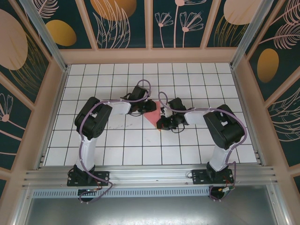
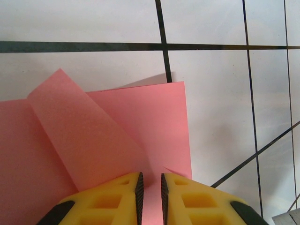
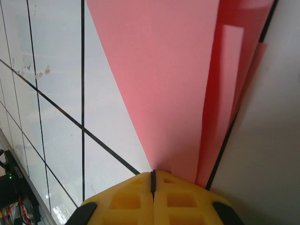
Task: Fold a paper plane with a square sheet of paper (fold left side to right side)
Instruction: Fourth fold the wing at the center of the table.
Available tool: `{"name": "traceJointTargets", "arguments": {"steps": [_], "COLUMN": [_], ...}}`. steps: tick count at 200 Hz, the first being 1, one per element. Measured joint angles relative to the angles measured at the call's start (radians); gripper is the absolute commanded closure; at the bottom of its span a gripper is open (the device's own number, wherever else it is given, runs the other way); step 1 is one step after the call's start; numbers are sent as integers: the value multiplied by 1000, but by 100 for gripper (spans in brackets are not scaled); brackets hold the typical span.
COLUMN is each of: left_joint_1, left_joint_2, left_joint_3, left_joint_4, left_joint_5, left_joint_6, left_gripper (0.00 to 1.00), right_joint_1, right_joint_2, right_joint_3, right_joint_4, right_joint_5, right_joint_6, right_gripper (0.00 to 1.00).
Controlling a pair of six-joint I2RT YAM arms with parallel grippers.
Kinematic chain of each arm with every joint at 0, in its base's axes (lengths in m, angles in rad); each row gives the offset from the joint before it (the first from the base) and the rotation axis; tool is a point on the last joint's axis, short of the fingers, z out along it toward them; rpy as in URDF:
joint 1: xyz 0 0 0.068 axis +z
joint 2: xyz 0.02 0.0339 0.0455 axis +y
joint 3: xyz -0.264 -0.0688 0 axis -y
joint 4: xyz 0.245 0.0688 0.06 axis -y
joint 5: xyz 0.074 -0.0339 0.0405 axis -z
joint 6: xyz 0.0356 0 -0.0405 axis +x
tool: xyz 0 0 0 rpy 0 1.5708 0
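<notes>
Pinching a thin coral-red square sheet of paper (image 3: pixel 164 70), creased into overlapping flaps, the right gripper (image 3: pixel 153 180) has its yellow fingers pressed tight together on one narrow point of it. The rest fans out ahead of its tips. The left gripper (image 2: pixel 151 187) is narrow, with a slim gap between its fingers. Paper lies directly under and ahead of them, one flap angling toward its left finger; touching or just above, hard to say. Both sit over the white gridded tabletop (image 1: pixel 117 140).
</notes>
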Motion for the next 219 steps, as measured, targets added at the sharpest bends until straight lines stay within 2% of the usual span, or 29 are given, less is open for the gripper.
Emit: {"name": "traceJointTargets", "arguments": {"steps": [51,109,147,219], "left_joint_1": [-1,-1,-1,-1], "left_joint_2": [0,0,0,0], "left_joint_3": [8,10,10,10], "left_joint_4": [-21,-24,-24,-24], "left_joint_5": [0,0,1,1], "left_joint_6": [2,2,2,2], "left_gripper": [78,78,78,77], "right_joint_1": [0,0,-23,-51], "right_joint_2": [-30,-101,-186,11], "right_joint_3": [-34,-57,-37,128], "right_joint_4": [-3,-132,-119,-25], "right_joint_5": [-1,-13,-83,-23], "right_joint_6": [-1,-21,-15,15], "right_gripper": [100,100,100,100]}}
